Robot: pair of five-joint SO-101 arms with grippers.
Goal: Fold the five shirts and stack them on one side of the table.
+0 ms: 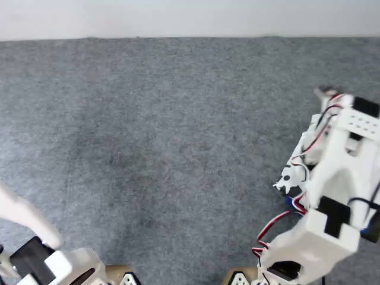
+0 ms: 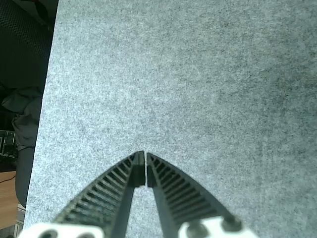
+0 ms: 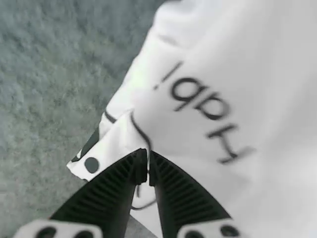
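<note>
One shirt (image 3: 237,59) can be made out, and most of it is cut off. In the high view the shirt (image 1: 287,178) is just a small white scrap w/ black markings, poking out from under the right arm (image 1: 332,184) at the right edge of the tabletop (image 1: 178,130). The rest is hidden by the arm or runs past the frame. Right wrist view has it close up: white cloth w/ black print and a folded edge w/ a black dot, lying on the grey felt. One garment or several stacked, can't tell.

Right tool (image 3: 148,159) sits directly over that folded edge, jaws clenched tip to tip. Can't tell if any cloth is pinched btwn them. The right arm is bent over the shirt, w/ red, black and white wires (image 1: 279,222) looping along it.

Left arm (image 1: 59,264) is tucked low at the bottom-left of the high view, partly cut off by the frame. Left tool (image 2: 145,166) is clenched too, holding nothing, pointing at bare grey felt near the tabletop's side edge. Beyond that edge there's dark, indistinct clutter (image 2: 22,104).
</note>
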